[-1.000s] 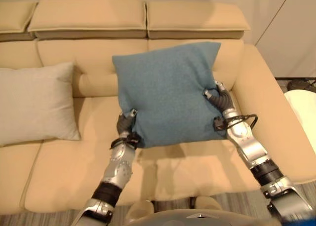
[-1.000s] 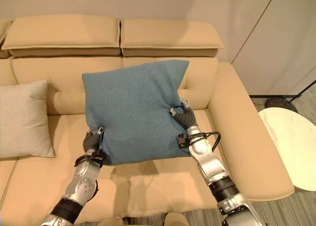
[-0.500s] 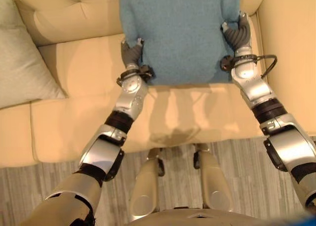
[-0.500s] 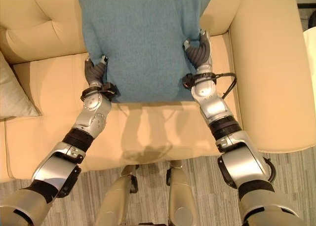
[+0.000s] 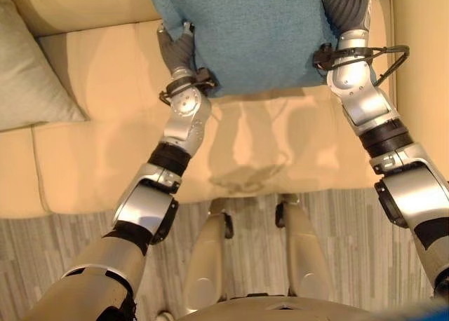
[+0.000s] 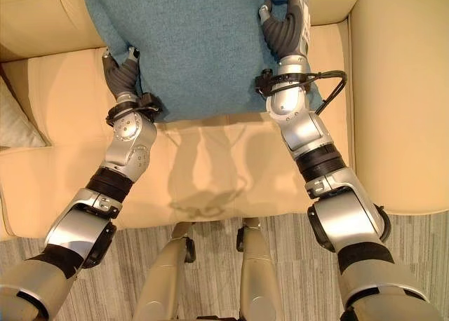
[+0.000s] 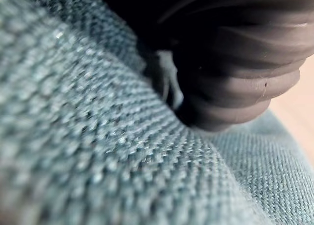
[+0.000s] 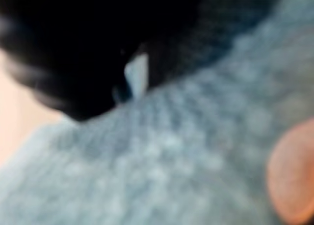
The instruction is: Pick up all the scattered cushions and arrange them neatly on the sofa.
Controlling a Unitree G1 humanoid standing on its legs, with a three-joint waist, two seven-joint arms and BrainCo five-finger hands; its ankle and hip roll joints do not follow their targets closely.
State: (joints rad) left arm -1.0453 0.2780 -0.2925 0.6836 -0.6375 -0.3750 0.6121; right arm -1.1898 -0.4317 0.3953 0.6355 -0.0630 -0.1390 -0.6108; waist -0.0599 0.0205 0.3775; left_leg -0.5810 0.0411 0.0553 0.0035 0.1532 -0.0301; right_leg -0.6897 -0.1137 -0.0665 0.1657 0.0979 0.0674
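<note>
A blue cushion (image 5: 252, 33) hangs just above the tan sofa seat (image 5: 105, 90), its upper part cut off by the frame. My left hand (image 5: 175, 51) grips its lower left edge, thumb on the front face and fingers behind. My right hand (image 5: 347, 9) clamps the right edge the same way. In the left wrist view the blue weave (image 7: 98, 151) presses up against the hand's dark cover (image 7: 235, 77). The right wrist view has the same cloth (image 8: 171, 161) against that hand (image 8: 64, 53). A pale beige cushion (image 5: 31, 76) rests on the seat to the left.
The sofa's right armrest (image 6: 400, 90) rises beside my right arm. Grey striped flooring (image 5: 70, 237) runs along the sofa's front edge. The seat between the beige cushion and the blue one is bare.
The camera has tipped down, so the top of the sofa back has left the picture and the floor has come in. Both arms stretch further towards the backrest, still holding the blue cushion.
</note>
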